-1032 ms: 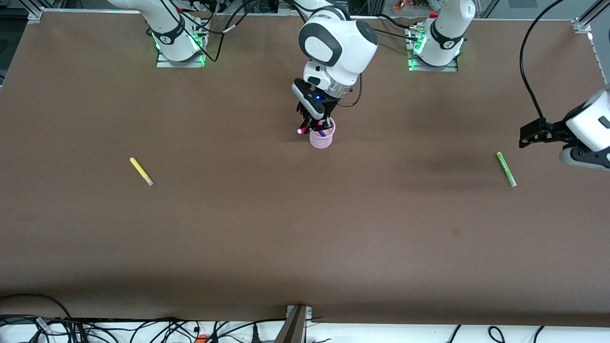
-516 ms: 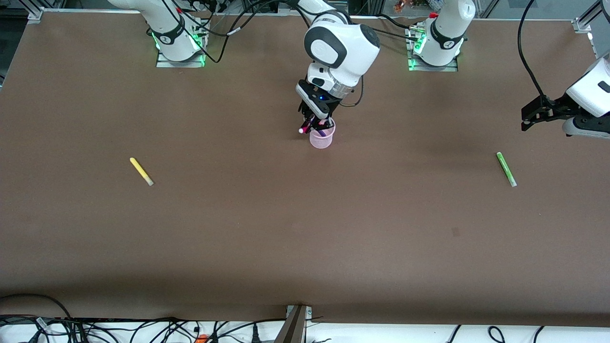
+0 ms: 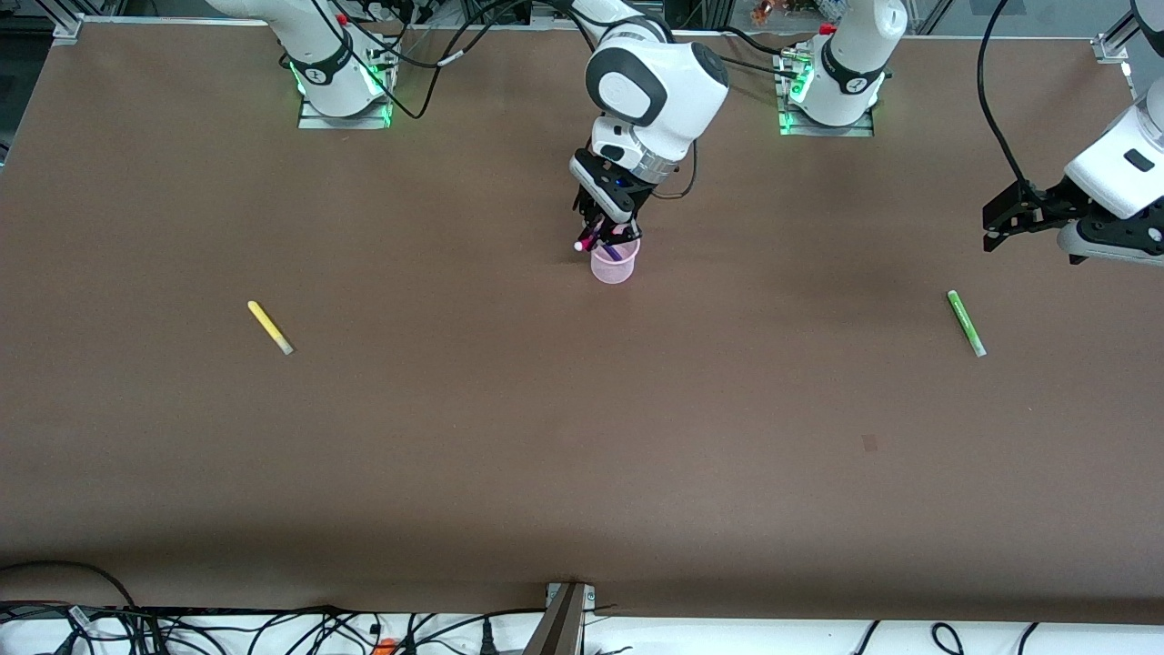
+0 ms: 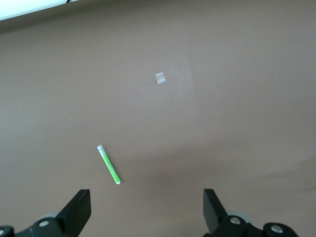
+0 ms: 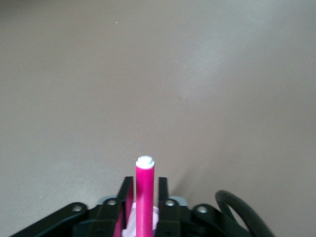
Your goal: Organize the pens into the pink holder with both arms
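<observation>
The pink holder (image 3: 611, 266) stands mid-table with a dark purple pen (image 3: 617, 254) in it. My right gripper (image 3: 605, 238) hangs right over its rim. The magenta pen (image 3: 587, 239) leans between the fingers, pale tip up and lower end in the holder. In the right wrist view, slim gaps show between the magenta pen (image 5: 144, 197) and both fingers of the right gripper (image 5: 144, 182), so it is open. The holder (image 5: 156, 215) shows just below. My left gripper (image 3: 989, 232) hovers open near the green pen (image 3: 966, 323), with nothing in the left gripper (image 4: 145, 200). The yellow pen (image 3: 270, 327) lies toward the right arm's end.
A small pale patch (image 4: 160, 78) marks the brown tabletop nearer the front camera than the green pen (image 4: 108, 165). Cables run along the table's front edge (image 3: 564, 611).
The right gripper's fingers have eased off the magenta pen, which they pinched before. The left gripper has drifted up and away from the green pen, still open.
</observation>
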